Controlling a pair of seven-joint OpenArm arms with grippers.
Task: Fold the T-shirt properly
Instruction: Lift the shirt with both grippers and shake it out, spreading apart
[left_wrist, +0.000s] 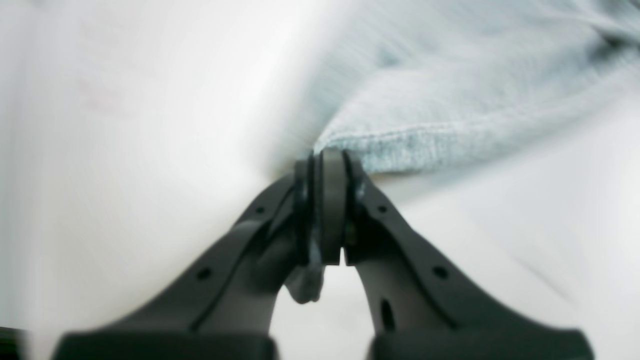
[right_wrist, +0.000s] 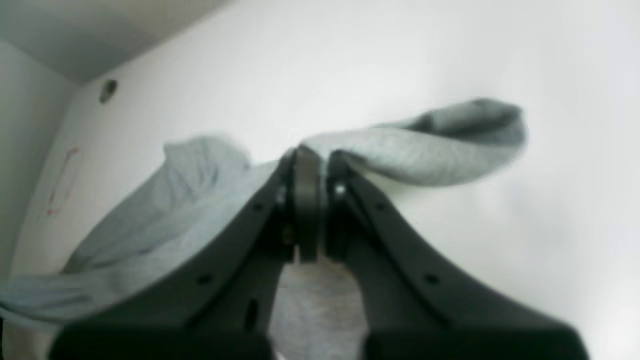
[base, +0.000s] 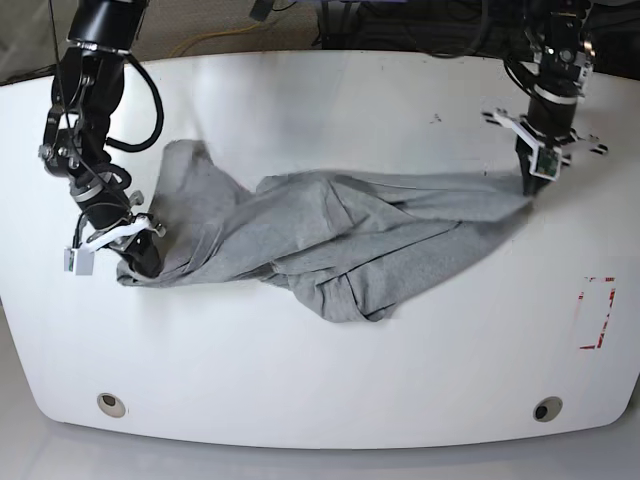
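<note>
The grey T-shirt lies crumpled and stretched across the white table, pulled out between the two arms. My left gripper, at the right in the base view, is shut on a hemmed edge of the T-shirt; in the left wrist view the left gripper pinches the hem's corner. My right gripper, at the left in the base view, is shut on the cloth's other end. In the right wrist view the right gripper clamps a fold of the T-shirt. No lettering shows.
A red-outlined rectangle is marked on the table near its right edge. Two round holes sit near the front corners. Cables run along the back edge behind the table.
</note>
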